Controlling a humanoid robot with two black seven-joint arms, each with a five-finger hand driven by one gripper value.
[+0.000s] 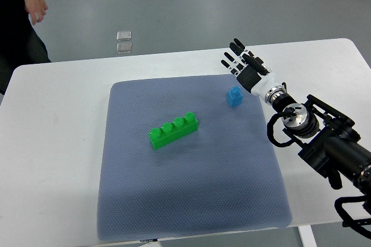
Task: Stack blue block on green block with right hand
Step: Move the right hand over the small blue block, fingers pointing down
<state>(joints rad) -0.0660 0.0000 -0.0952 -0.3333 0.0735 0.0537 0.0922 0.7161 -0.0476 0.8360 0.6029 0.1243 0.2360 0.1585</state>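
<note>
right hand (242,64) spread wide, empty; near blue block (234,97); green block (173,130) apart

No readable text, labels, brands, numbers or signs anywhere in the top view. Blocks, mat, table and robot arm show no legible print; a dark spot at the mat's bottom edge is too small to read.
</note>
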